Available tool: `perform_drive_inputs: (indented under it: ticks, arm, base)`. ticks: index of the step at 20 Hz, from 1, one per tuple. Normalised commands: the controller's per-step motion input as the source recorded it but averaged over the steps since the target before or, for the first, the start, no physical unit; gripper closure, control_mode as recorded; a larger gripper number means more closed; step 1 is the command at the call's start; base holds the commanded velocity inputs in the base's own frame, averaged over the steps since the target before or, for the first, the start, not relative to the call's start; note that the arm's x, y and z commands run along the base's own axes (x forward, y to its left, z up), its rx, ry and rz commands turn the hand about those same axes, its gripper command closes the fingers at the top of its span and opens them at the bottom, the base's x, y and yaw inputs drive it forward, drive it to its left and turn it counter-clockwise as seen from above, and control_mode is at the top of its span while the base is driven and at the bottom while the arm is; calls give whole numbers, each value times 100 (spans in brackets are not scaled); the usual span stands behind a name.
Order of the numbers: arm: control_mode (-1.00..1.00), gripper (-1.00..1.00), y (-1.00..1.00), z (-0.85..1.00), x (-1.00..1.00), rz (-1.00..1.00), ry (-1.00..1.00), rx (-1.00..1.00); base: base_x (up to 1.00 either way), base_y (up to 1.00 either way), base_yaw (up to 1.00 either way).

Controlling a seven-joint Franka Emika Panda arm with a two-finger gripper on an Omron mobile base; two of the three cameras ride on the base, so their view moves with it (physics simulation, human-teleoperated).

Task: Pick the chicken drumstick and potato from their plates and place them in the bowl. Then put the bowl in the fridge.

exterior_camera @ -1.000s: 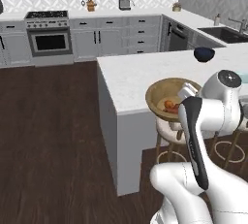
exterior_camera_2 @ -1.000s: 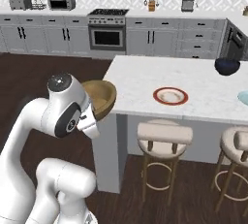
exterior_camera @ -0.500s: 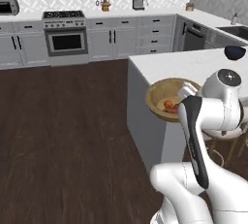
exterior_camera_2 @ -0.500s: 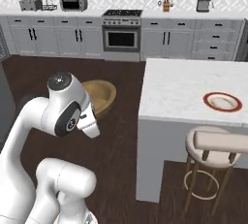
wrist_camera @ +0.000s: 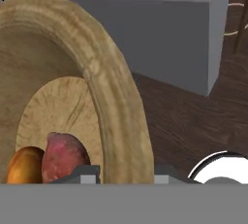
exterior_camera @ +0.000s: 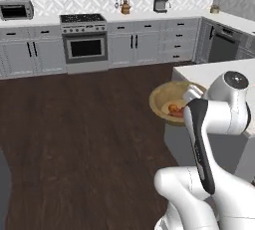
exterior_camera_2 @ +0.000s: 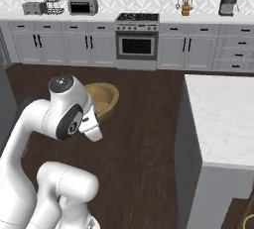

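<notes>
We've got the claw point(wrist_camera: 127, 177) clamped on the bowl point(wrist_camera: 72, 97) rim — stiff wood, loose food inside, so we keep it level.

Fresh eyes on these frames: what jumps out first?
The wooden bowl held in mid-air above the dark floor, beside the island counter. The hand is clamped on its rim. Inside lie the golden drumstick and the reddish potato, side by side.
</notes>
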Motion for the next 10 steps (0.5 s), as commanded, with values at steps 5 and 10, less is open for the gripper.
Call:
perform_drive_inputs:
  ticks: [5, 10]
  arm:
    - [100, 100, 0, 0, 0, 0, 0, 0]
    - [100, 100, 0, 0, 0, 0, 0, 0]
  base:
    - [100, 96, 2]
    - [100, 36, 26]
